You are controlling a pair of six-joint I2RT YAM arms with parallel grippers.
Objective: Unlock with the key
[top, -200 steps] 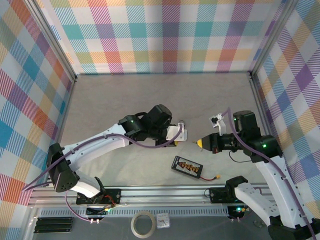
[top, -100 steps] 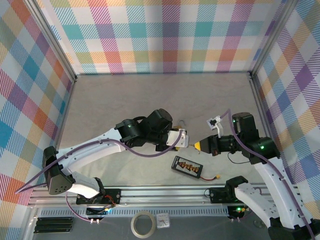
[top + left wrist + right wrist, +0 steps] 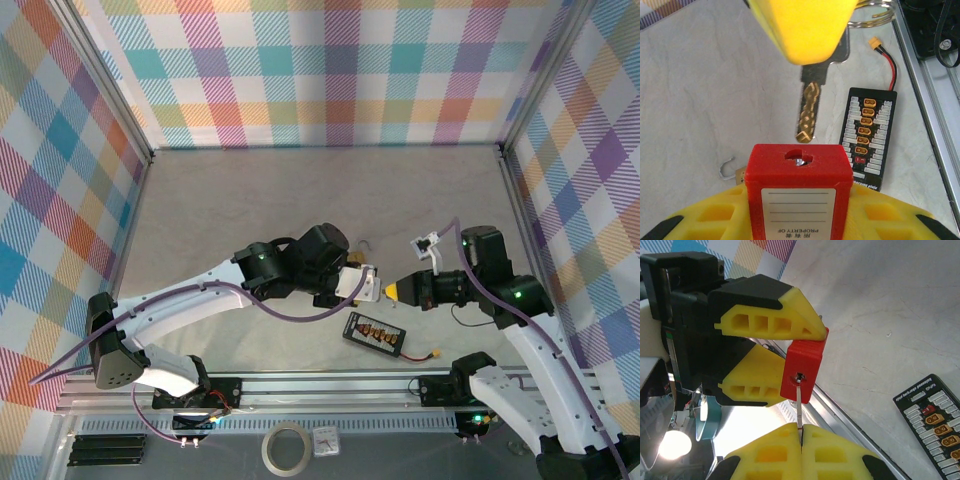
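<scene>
left hand (image 3: 365, 285) sits mid-bench (image 3: 250, 200), its yellow fingers pinching a red padlock (image 3: 797, 192) by the sides, keyhole facing right. the key (image 3: 809, 112), a thin silvery blade, points at that keyhole, tip right at the opening. right hand (image 3: 801, 437) is pressed together on the key's head. a black connector board (image 3: 375, 333) lies nearer the arms.

A grey mottled surface (image 3: 300, 190) is enclosed on three sides by pastel plaid walls (image 3: 340, 70). The near edge is bounded by an aluminium rail (image 3: 330, 386). Light even.
</scene>
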